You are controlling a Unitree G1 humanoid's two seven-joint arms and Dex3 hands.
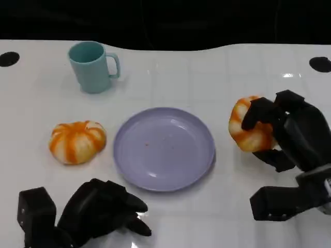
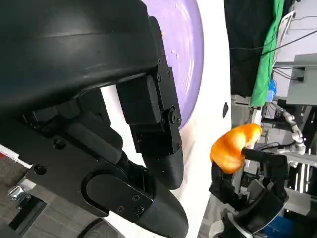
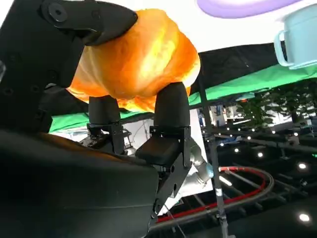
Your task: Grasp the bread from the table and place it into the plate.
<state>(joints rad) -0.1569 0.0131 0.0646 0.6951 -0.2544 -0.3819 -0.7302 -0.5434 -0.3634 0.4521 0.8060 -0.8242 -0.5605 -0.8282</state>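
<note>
Clearly, the right hand (image 1: pixel 289 135) gripped the bread (image 1: pixel 248 125), its fingers (image 3: pixel 171 106) wrapped over the loaf's top and underside. In the head view the held bread sat at about 3 o'clock from the plate (image 1: pixel 164 148), beside the rim and apart from it; whether it was lifted off the table (image 1: pixel 217 77) I cannot tell. The right wrist view showed the bread (image 3: pixel 138 59) clamped between a digit above and others below. From the left wrist view the same bread (image 2: pixel 232 147) appeared beyond the plate (image 2: pixel 185 49), held in the right hand (image 2: pixel 247 188).

The left hand (image 1: pixel 101 209) rested at about 7 o'clock from the plate, fingers curled inward with nothing in them.

The plate was lavender and round, with only a few tiny crumbs inside. A 2nd loaf (image 1: pixel 77 141) lay on the table at 9 o'clock from the plate, near its rim but not touching. A teal mug (image 1: pixel 93 66) stood upright at about 11 o'clock, handle facing right, its inside hidden.

The table was glossy white with a dark hole (image 1: pixel 9 59) near each far corner. Green cloth (image 2: pixel 265 49) and equipment showed past the table in the wrist views.
</note>
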